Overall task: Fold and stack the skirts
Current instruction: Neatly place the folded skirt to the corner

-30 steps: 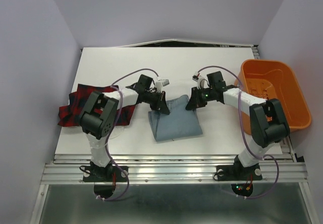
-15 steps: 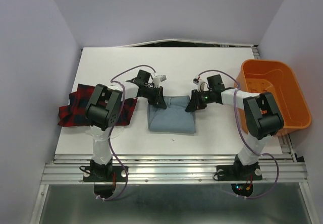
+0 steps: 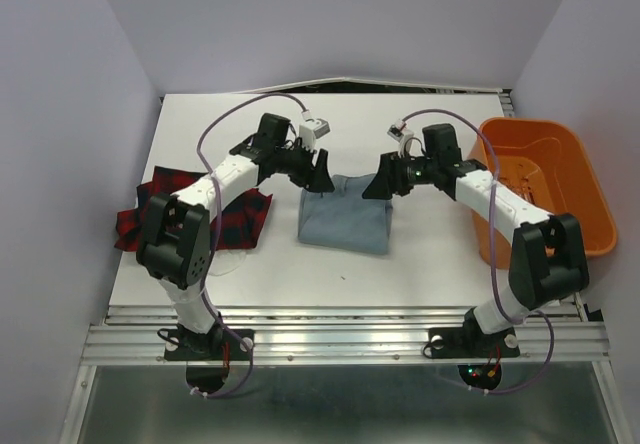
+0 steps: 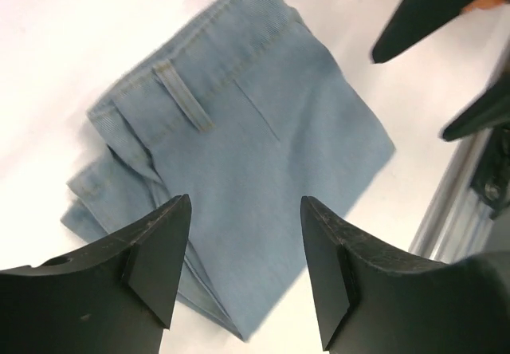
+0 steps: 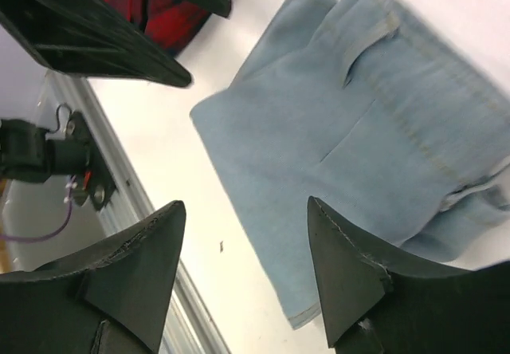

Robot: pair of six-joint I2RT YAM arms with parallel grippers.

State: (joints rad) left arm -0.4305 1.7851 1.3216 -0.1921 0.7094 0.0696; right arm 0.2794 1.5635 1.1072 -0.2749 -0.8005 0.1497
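Left gripper is open and empty, hovering over the denim skirt's far-left corner. Right gripper is also open and empty, over the far-right corner.

- Denim: folded to a rough rectangle mid-surface. From the top view both grippers hide part of its far edge. Belt loop and waistband show in the wrist views; the button row isn't visible. Right wrist view is blurred toward the waistband.
- Plaid skirt: at the left edge of the surface, looks to hang slightly past it. The left arm crosses its middle, so I can't tell how it's folded. Only a red corner shows in the right wrist view.
- Tub: at the right edge. The right arm's elbow covers part of its near-left wall.

Room: the far third of the surface left of the tub is bare, and so is the strip along the near edge. There's a bare lane between denim and tub, and a narrower gap between denim and plaid.
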